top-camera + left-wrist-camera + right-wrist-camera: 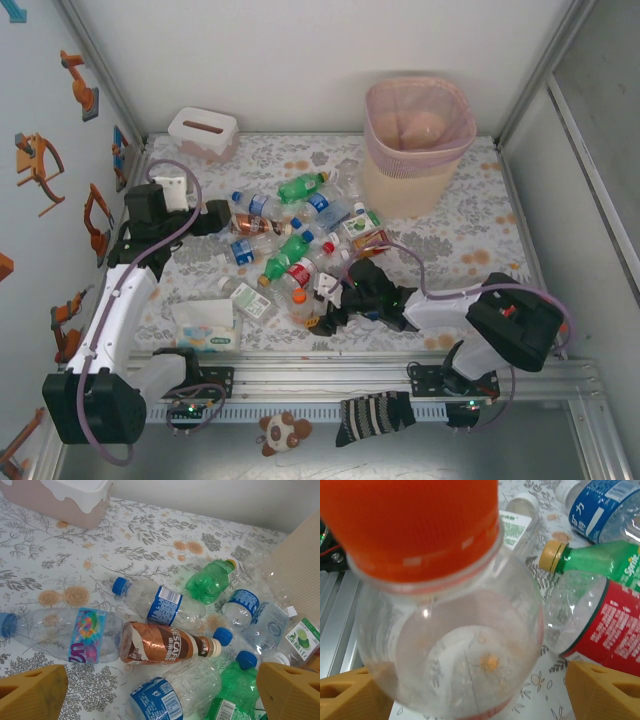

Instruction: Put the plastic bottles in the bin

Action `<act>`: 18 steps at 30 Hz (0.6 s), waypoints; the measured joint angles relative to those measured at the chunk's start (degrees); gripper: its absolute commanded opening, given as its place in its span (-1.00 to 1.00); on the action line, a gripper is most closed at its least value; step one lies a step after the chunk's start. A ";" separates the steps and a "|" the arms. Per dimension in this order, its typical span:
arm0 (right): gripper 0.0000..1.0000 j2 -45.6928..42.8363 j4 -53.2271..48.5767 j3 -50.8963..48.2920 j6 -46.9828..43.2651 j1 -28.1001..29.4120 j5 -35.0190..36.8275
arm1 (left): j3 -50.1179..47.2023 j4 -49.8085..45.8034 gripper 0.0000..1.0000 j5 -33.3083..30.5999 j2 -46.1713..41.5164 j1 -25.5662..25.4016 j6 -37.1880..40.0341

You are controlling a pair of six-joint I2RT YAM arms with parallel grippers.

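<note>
We are filling the bin (415, 140), upper right in the top view; we make out no bottle inside its pink liner (440, 105). The plastic bottles (295, 245) lie heaped mid-desk. Our left hand (160, 694) hangs wide open above them, empty. Our right hand (477, 692), wide open, straddles an orange-capped bottle (450, 630). We should close squarely on its body, then lift clear.

A tissue box (203, 133) is spotted far left on the floral tabletop (470, 235), a soft tissue pack (205, 325) near-left; a plush toy (283, 432) and striped sock (375, 415) are seen below the rail.
</note>
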 measured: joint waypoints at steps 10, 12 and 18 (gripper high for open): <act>0.56 3.50 0.83 2.86 -0.59 0.37 -2.54 | 0.02 -0.09 0.93 -0.57 0.00 -0.28 0.22; 0.52 4.02 0.79 3.23 -0.63 0.70 -2.82 | 0.02 -0.09 0.93 -0.59 0.00 -0.52 0.24; 0.41 4.15 0.85 3.50 -0.87 0.90 -3.21 | 0.02 -0.13 0.93 -0.61 0.00 -0.94 0.37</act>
